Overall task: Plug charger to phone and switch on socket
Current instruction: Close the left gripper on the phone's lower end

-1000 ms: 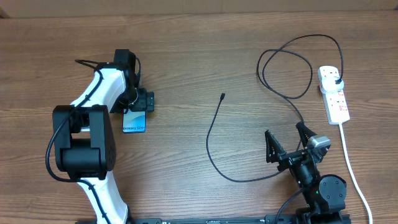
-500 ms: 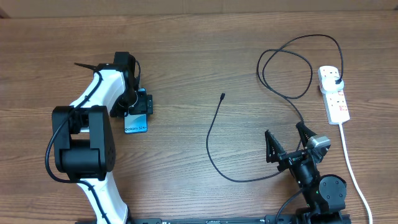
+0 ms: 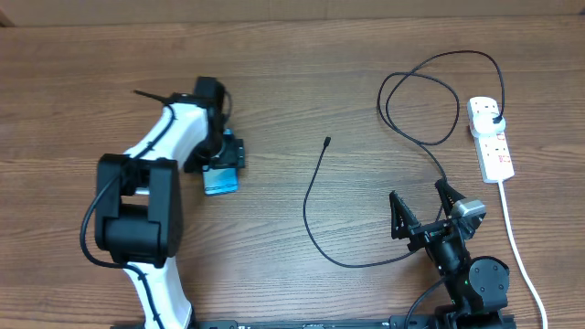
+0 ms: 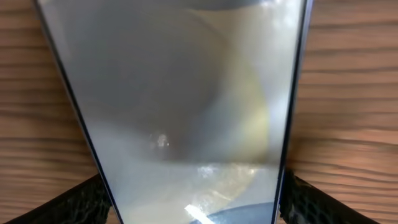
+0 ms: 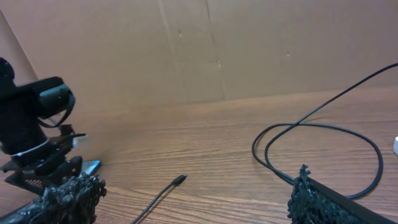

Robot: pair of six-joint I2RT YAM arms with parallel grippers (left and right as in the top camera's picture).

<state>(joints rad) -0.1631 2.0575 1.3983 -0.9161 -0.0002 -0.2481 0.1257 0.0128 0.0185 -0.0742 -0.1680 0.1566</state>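
The phone [image 3: 221, 181], at nine o'clock of the charger tip [image 3: 327, 142], is gripped widthwise by the left pincer [image 3: 223, 163] for positioning, the right pincer [image 3: 418, 191] is spread wide and empty, and the tip must be grasped next.

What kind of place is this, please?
Probably a robot test bench: a left arm and right arm at a wood-grain table, with a phone, charger cable and power strip.

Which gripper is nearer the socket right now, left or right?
Right. The right gripper waits with open jaws, and the socket lies just ahead, to its right. The left gripper is far off on the other side, jaws around the phone.
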